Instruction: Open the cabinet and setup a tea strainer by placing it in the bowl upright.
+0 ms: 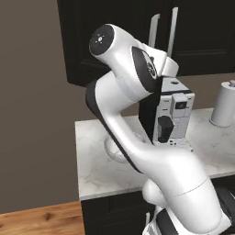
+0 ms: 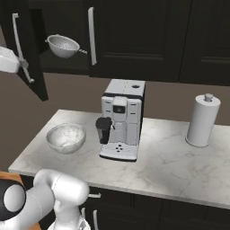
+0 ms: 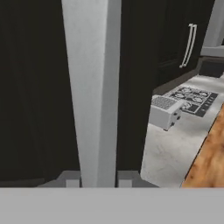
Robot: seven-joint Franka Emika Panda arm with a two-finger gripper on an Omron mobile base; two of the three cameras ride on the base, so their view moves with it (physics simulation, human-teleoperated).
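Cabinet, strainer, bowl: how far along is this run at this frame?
Done: the left cabinet door is swung open, exposing the tea strainer on the shelf inside. In hand: the gripper is shut on the door's bar handle, seen close up in the hand view. Left: release the handle, take the strainer and stand it upright in the bowl, which sits on the counter beside the coffee machine.

I count one bowl (image 2: 66,137) on the counter (image 2: 170,170), one coffee machine (image 2: 121,126) and one paper towel roll (image 2: 202,119). I see one tea strainer (image 2: 63,46) up in the cabinet (image 2: 139,36). I count two long silver handles (image 2: 91,36) on the cabinet doors up top. From my hand camera I see one toaster (image 3: 164,111) and one stove top (image 3: 192,98).
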